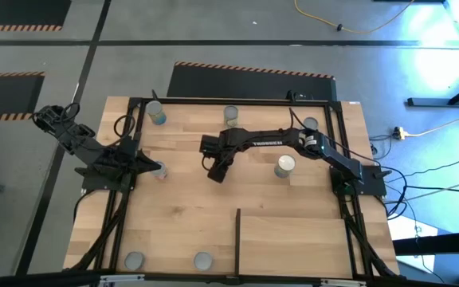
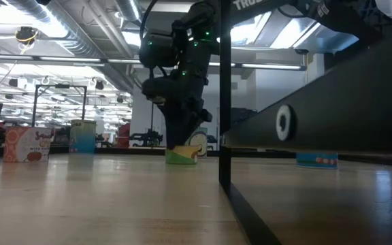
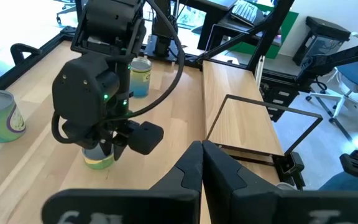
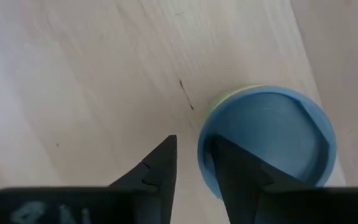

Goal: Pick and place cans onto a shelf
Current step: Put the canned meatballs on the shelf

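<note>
The right hand [image 1: 216, 171] hangs over mid-bench, its fingers apart around the rim of a green-sided can [image 3: 99, 159] standing on the bench [image 1: 182, 215]. The left hand [image 3: 202, 163] waits closed and empty at the left edge. The shelf [image 1: 293, 239] lies near right.

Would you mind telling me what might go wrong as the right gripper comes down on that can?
In the right wrist view, one finger of the right gripper overlaps the can top instead of straddling it, so it may land on the lid or push the can sideways.
</note>
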You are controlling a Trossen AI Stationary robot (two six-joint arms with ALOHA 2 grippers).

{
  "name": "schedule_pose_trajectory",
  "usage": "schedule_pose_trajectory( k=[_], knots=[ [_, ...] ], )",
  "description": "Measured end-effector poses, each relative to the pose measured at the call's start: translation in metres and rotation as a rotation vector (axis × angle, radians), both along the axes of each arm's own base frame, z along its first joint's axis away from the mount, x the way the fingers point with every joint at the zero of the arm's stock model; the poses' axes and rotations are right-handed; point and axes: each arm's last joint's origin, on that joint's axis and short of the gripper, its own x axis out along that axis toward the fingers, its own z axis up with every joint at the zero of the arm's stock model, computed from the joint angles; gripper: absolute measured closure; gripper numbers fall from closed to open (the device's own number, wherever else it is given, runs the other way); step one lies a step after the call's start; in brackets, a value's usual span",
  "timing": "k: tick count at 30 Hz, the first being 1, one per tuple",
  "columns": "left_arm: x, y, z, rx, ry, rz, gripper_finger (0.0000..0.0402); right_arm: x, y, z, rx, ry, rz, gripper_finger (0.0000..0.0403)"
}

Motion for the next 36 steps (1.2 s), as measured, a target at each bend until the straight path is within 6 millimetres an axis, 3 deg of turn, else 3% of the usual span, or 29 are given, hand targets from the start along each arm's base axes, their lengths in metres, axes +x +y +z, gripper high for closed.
schedule_pose_trajectory(
  k=[10,22,30,36],
  knots=[
    [0.0,0.0,0.0,0.0,0.0,0.0,0.0401,0.001,-0.001,-0.001,-0.052,-0.01,0.046,0.0391],
    [0.0,0.0,0.0,0.0,0.0,0.0,0.0401,0.002,-0.002,0.005,-0.086,0.007,0.111,0.0399],
    [0.0,0.0,0.0,0.0,0.0,0.0,0.0401,-0.002,-0.002,0.042,-0.084,0.056,0.142,0.0401],
    [0.0,0.0,0.0,0.0,0.0,-0.001,0.0401,-0.009,-0.001,0.081,-0.088,0.037,0.166,0.0402]
  ],
)
